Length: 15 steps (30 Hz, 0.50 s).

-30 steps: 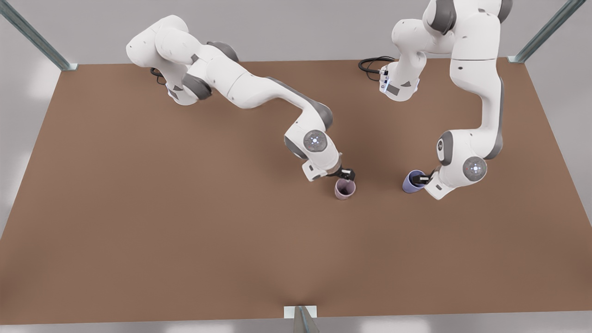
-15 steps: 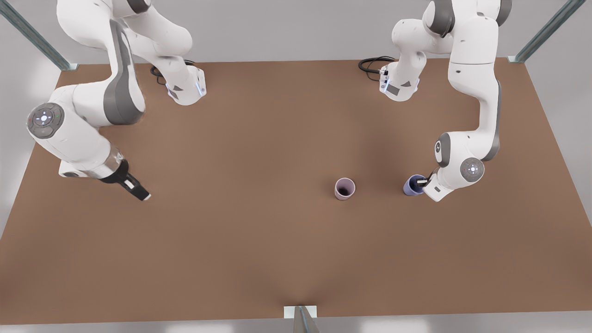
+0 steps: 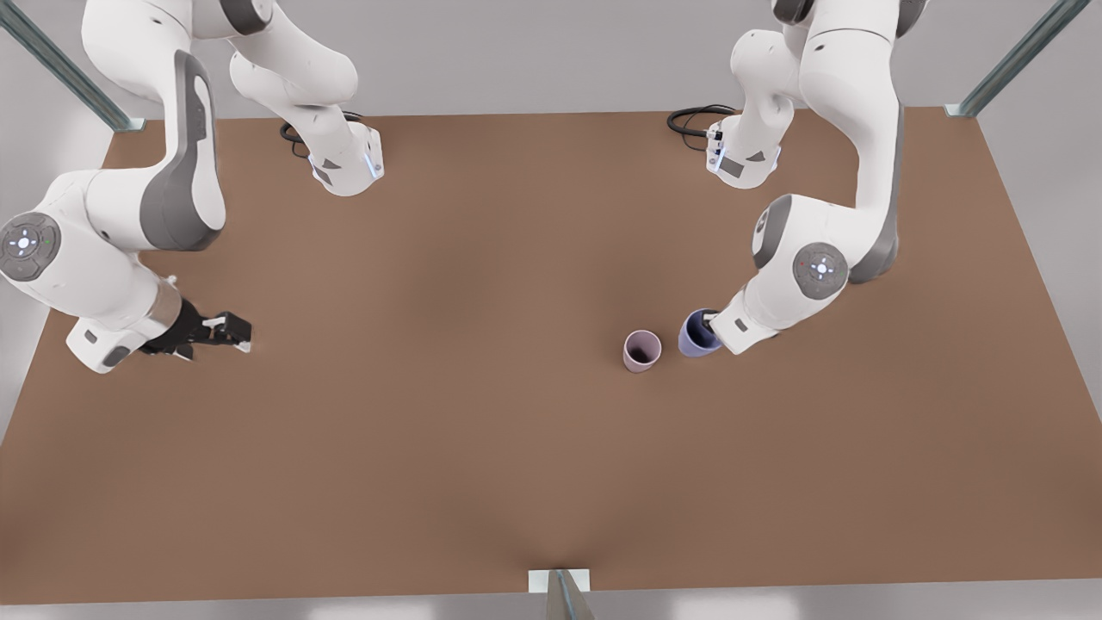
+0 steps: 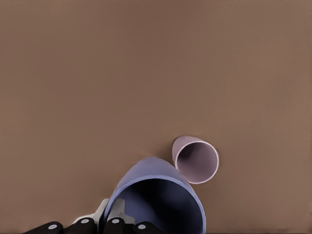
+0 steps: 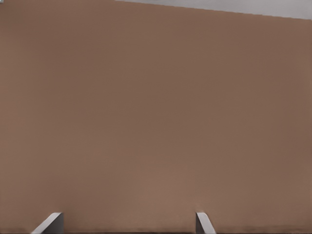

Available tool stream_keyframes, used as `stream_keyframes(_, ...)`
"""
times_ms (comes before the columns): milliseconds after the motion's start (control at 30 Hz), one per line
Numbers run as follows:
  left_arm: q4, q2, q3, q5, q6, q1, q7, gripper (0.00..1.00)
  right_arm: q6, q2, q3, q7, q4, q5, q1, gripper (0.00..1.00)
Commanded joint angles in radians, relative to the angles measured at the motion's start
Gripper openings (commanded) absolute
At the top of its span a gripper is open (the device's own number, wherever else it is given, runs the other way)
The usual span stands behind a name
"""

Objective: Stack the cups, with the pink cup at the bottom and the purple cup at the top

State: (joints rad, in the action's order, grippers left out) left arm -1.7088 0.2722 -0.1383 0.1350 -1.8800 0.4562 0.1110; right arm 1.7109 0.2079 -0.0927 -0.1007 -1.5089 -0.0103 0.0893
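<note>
Flat brown table [image 3: 430,448] fills the scene — matte, evenly lit. Pale grey wall [image 3: 534,52] behind. Metal frame struts at the far corners [image 3: 60,69] and one bracket [image 3: 560,590] at the near edge.

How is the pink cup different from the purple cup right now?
The pink cup stands upright alone on the table; the purple cup is tilted, gripped at its rim by the left gripper. The pink is mauve, the purple bluish lavender. Both are plain, handleless and tapered.
</note>
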Motion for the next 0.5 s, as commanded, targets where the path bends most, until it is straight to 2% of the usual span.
stream_keyframes(0,0.023,0.015,0.02,0.008,0.084,0.002,0.38,0.21,-0.057,-0.004,0.004,0.125,0.001,-0.005,-0.002,1.0)
stream_keyframes(100,0.029,0.041,0.034,0.008,0.068,0.025,0.378,0.21,-0.057,-0.002,0.002,0.173,0.006,-0.007,-0.002,1.0)
stream_keyframes(167,0.135,0.104,0.039,0.003,0.078,0.025,0.384,0.21,-0.057,0.002,0.002,0.171,0.009,-0.03,-0.002,1.0)
stream_keyframes(333,0.178,0.148,0.039,0.006,0.073,0.059,0.414,0.21,-0.047,-0.031,0.001,0.174,-0.019,-0.043,-0.006,1.0)
stream_keyframes(467,0.143,0.148,0.043,0.009,0.071,0.07,0.414,0.21,0.095,-0.239,-0.009,0.228,-0.301,-0.059,-0.019,1.0)
